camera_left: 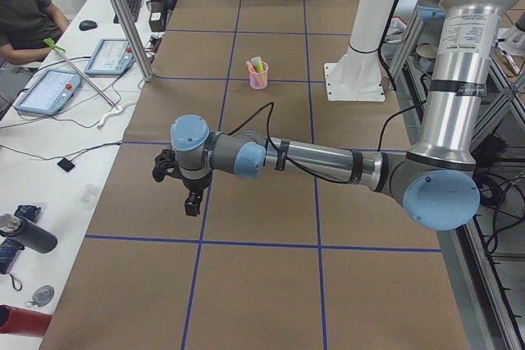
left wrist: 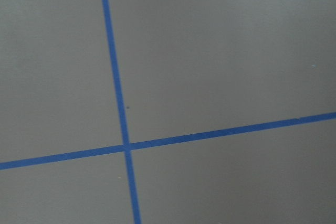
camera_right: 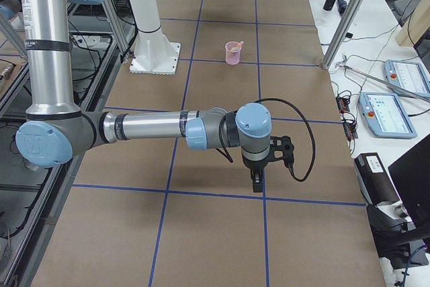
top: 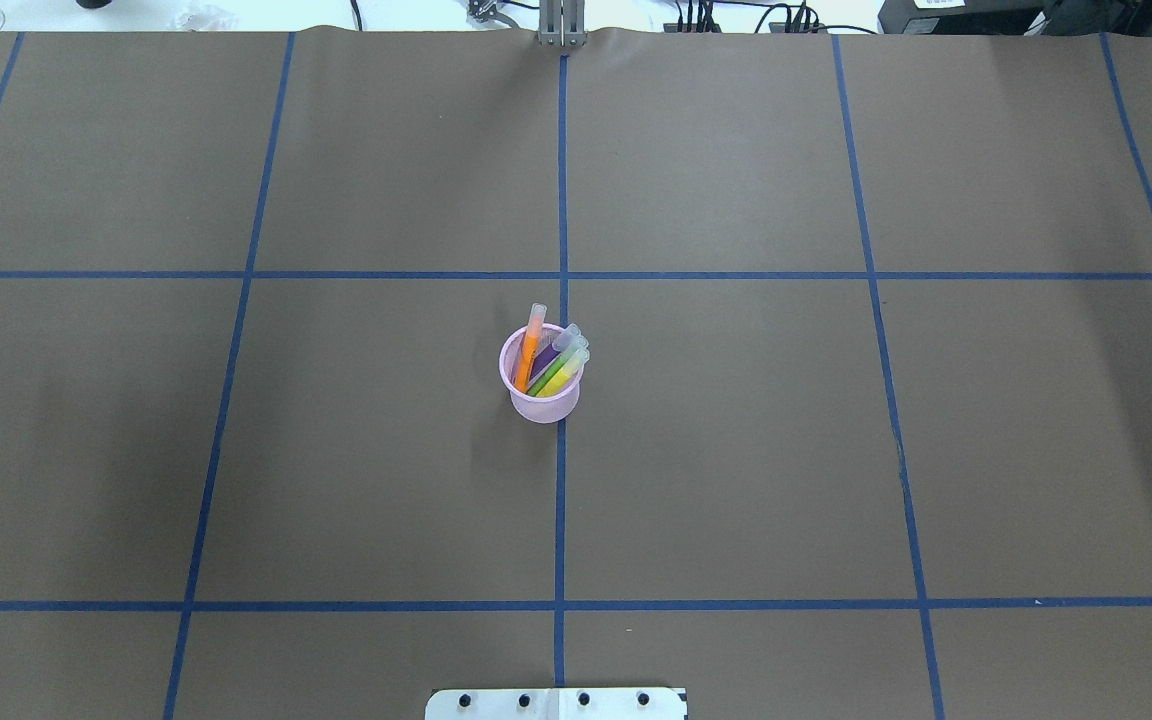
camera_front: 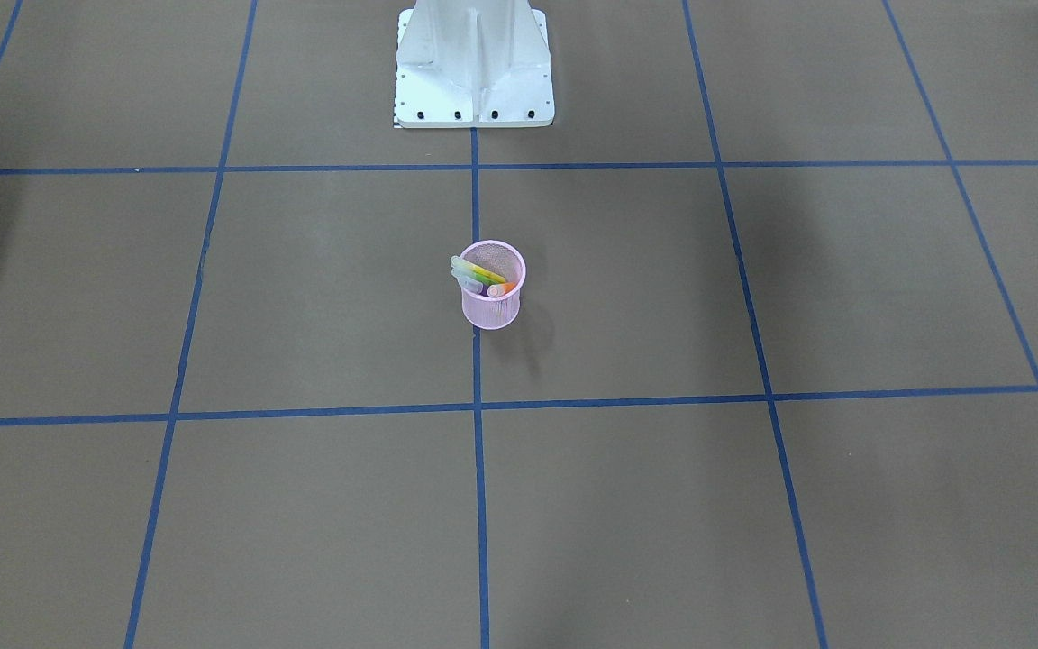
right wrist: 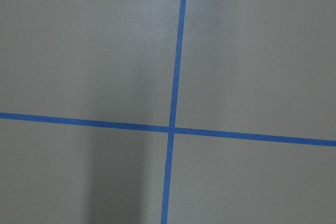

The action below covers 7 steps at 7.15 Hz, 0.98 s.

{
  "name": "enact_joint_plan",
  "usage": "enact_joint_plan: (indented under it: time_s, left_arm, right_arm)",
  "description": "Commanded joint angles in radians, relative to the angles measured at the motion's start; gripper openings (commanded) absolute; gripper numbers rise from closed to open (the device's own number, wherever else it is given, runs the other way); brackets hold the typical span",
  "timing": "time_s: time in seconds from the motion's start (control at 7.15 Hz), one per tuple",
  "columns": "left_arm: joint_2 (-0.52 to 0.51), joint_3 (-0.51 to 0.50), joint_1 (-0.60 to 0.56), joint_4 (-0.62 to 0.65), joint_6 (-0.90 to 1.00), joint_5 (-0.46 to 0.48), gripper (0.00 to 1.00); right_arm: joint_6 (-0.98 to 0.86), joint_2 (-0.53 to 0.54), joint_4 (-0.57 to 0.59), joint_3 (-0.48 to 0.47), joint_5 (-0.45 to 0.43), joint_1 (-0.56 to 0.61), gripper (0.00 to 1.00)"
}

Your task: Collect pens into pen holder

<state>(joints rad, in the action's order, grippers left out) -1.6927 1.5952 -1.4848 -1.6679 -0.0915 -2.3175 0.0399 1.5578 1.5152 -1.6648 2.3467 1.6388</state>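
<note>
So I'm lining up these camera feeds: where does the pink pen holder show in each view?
Front-facing: the pen holder at centre, below the white robot base.
Overhead: centre, above the base.
Exterior left: upper middle, left of the base.
Exterior right: upper middle, right of the base.
Left wrist: not in it.
Right wrist: not in it.
Shared landmark: the base.

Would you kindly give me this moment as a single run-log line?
pens: four, leaning in pen holder | pen holder: upright, mid-table | left pincer: away from holder, state unclear | right pincer: likewise
</note>
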Motion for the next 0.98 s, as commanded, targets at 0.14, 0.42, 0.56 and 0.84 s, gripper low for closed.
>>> enact_joint_plan:
  time_s: [0.14, 0.42, 0.56, 0.84]
  left_arm:
    - [0.052, 0.046, 0.0, 0.013, 0.003, 0.001, 0.99]
    - [0.085, 0.072, 0.0, 0.004, 0.0, -0.057, 0.99]
    - [0.087, 0.078, 0.0, 0.004, -0.008, -0.078, 0.99]
    - [0.109, 0.13, -0.002, 0.008, -0.008, -0.079, 0.99]
  right_arm:
    - [0.006, 0.018, -0.001, 0.01, -0.009, -0.004, 0.99]
    - [0.018, 0.027, 0.002, 0.023, -0.012, -0.004, 0.99]
    - [0.021, 0.018, 0.0, 0.045, -0.004, -0.007, 0.99]
    - [0.02, 0.016, 0.002, 0.049, 0.003, -0.01, 0.99]
